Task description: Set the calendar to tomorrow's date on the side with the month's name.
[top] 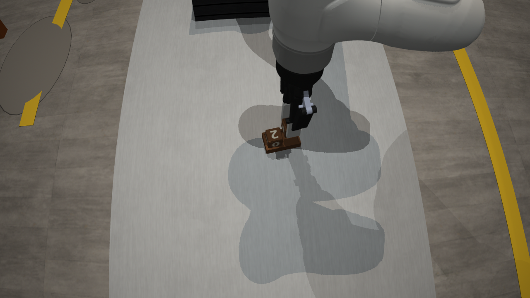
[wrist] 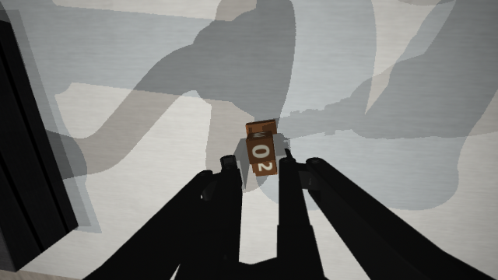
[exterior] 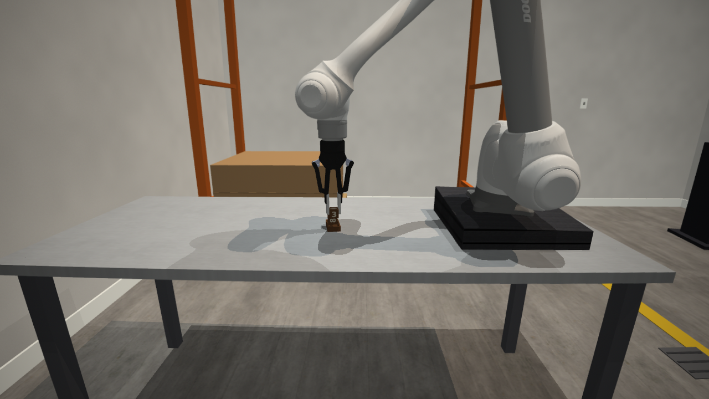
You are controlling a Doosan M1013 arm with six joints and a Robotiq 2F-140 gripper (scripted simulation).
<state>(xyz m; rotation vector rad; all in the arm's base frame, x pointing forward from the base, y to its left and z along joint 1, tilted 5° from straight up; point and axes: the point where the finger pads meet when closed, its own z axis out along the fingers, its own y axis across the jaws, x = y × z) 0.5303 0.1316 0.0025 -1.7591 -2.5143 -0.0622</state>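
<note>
The brown tray (top: pixel 292 142) (exterior: pixel 333 228) (wrist: pixel 261 126) looks flat on the table. One cube (top: pixel 274 134) (wrist: pixel 265 168) sits in its left half in the top view, with a 2 on top and a 0 on the front side. My gripper (top: pixel 289 122) (exterior: pixel 333 209) (wrist: pixel 261 147) is shut on the other cube (top: pixel 284 125) (exterior: pixel 333 213) (wrist: pixel 261 145). It holds this cube a little above the tray's other half. The held cube shows a 0 in the wrist view and a 3 in the exterior view. An 8 shows just below it there. The month's name is not readable.
The arm's black base plinth (top: pixel 229 9) (exterior: pixel 513 225) (wrist: pixel 31 155) stands on the table (top: pixel 177 166) (exterior: pixel 163 243). A large tan box (exterior: pixel 262 178) and orange rack posts (exterior: pixel 190 99) are behind the table.
</note>
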